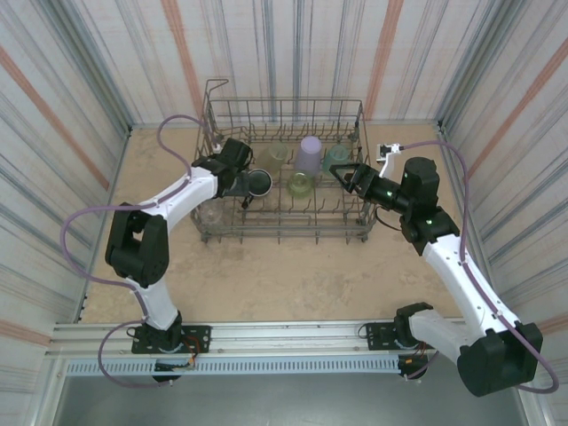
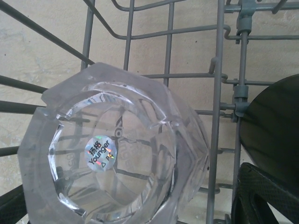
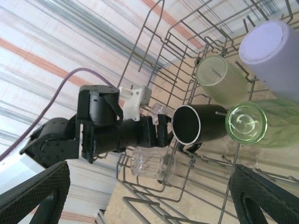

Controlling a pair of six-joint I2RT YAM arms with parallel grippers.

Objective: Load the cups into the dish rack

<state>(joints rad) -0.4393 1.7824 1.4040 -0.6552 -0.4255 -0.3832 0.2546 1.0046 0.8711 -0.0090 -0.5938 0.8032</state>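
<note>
Tan tabletop [image 1: 266, 284], one dish rack [image 1: 282, 234], one mug [image 1: 258, 184]

One rack [image 1: 293, 226] is holding seven cups.
Sitting mid-frame: one dark mug [image 1: 259, 184], two clear cups [image 1: 210, 215], one lavender cup [image 1: 310, 155], one olive cup [image 1: 278, 153], one green cup [image 1: 301, 185], one teal cup [image 1: 335, 158].

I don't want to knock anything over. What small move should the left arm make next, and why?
Probably lift the left gripper straight up. Its jaws look open, a clear cup sits free on the rack wires beneath it, and the dark mug is close alongside.
</note>
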